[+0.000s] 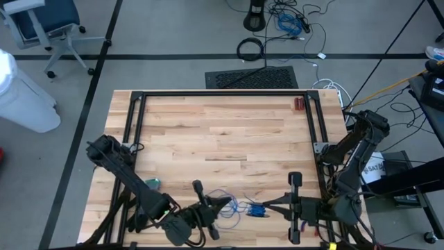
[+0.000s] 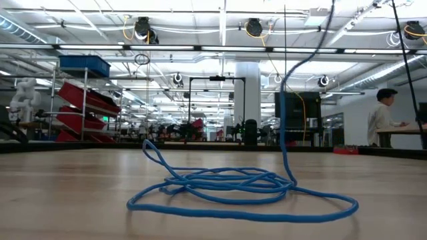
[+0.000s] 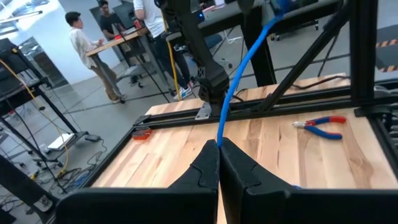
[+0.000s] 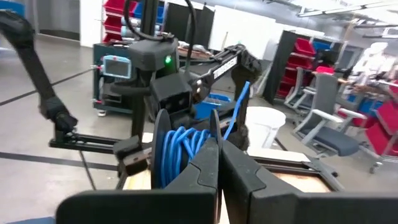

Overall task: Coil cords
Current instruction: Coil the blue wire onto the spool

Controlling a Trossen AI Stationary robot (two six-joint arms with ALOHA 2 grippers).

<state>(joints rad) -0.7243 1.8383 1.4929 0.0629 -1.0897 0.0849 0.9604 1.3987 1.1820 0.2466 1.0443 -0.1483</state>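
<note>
The cords are one thin blue wire. Its loose loops (image 2: 227,187) lie on the wooden table near the front edge, between my two grippers (image 1: 239,205). One strand (image 2: 285,113) rises from the loops into the air. My left gripper (image 1: 225,203) is shut on a strand (image 3: 233,87) that runs up toward the right arm. Facing it, my right gripper (image 1: 269,205) is shut on a black-rimmed spool wound with the cord. My left gripper pinches a single strand of the cord (image 3: 219,138) between its two fingertips. The fingers point about level toward the table's right. From them the strand rises fairly straight to the spool at my right gripper. My right gripper is shut on the black rim of the spool. Its own fingers hide the exact spot. The fingers point about level toward the table's left. The spool stands clear of the table, and one strand (image 4: 239,109) leads off toward my left gripper.
Red-handled pliers (image 3: 320,126) lie on the table near the right arm. A small red object (image 1: 298,104) sits at the far right corner. A black frame (image 1: 222,94) runs round the table. People stand in the room beyond.
</note>
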